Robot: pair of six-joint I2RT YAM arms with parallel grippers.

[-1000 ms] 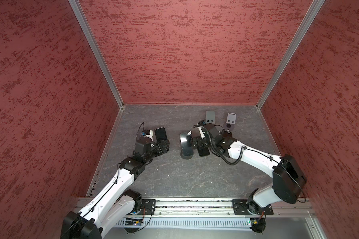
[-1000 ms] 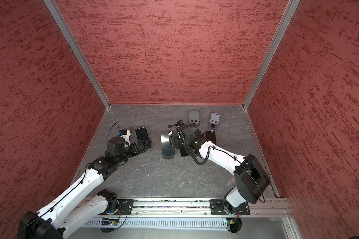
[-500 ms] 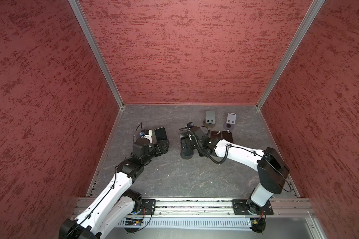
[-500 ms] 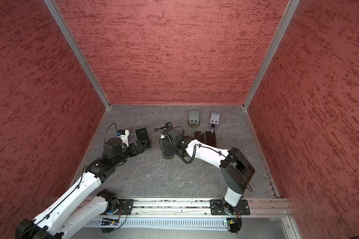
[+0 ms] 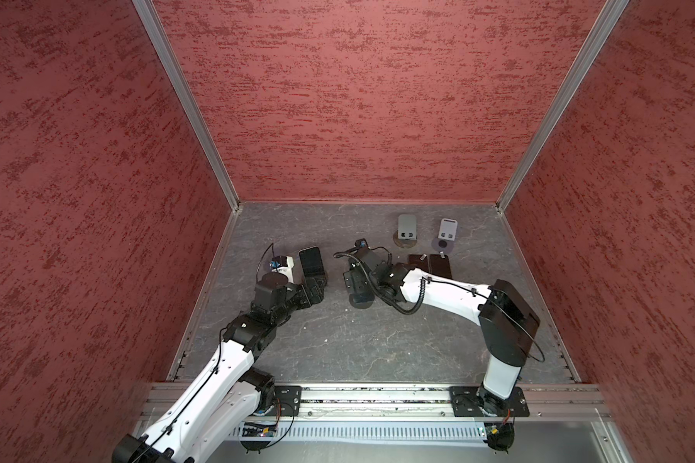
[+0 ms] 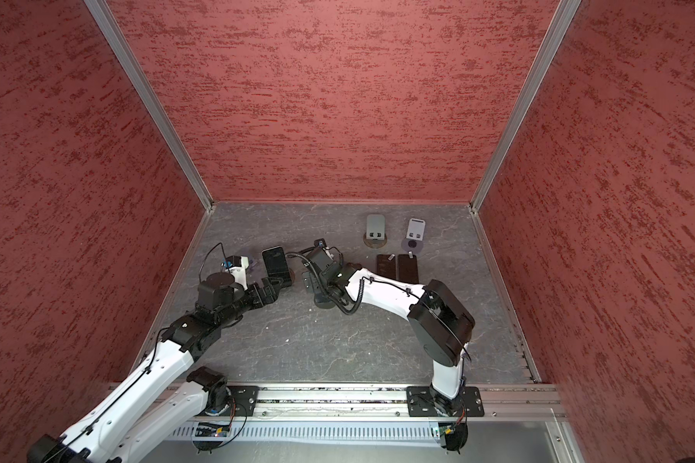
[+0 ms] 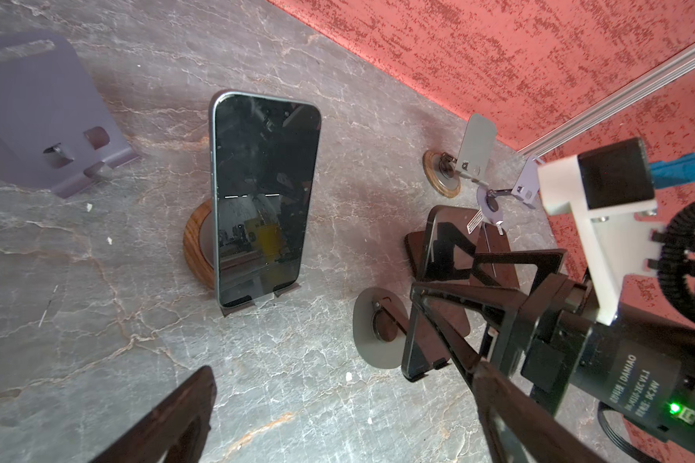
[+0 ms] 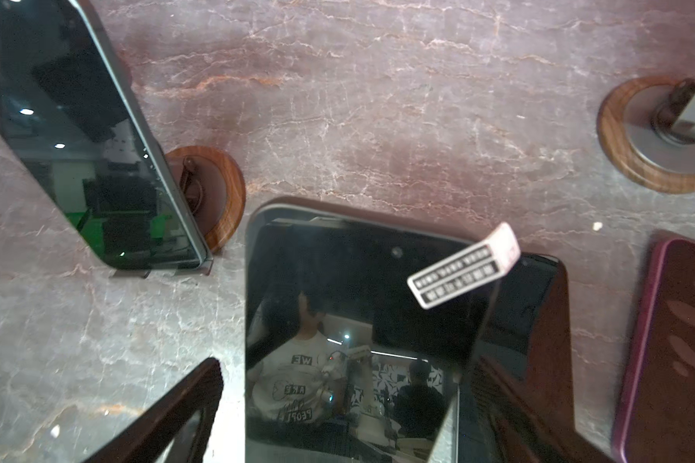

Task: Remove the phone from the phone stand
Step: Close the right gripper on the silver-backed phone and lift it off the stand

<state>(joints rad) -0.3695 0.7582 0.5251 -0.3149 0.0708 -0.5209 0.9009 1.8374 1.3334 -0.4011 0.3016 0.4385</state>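
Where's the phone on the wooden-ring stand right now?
In both top views the phone leans on its wooden-ring stand left of centre, just beyond the open left tool, with the purple stand beside it.

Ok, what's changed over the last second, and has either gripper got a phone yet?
The right gripper swung left; its open jaws now straddle the middle phone, not yet closed. Nothing was grasped or released. The left gripper stays open near the left phone, both remain on their stands, and the two flat phones lie as before.

Black phone [image 7: 263,192] (brown wood-grain stand [image 7: 194,248])
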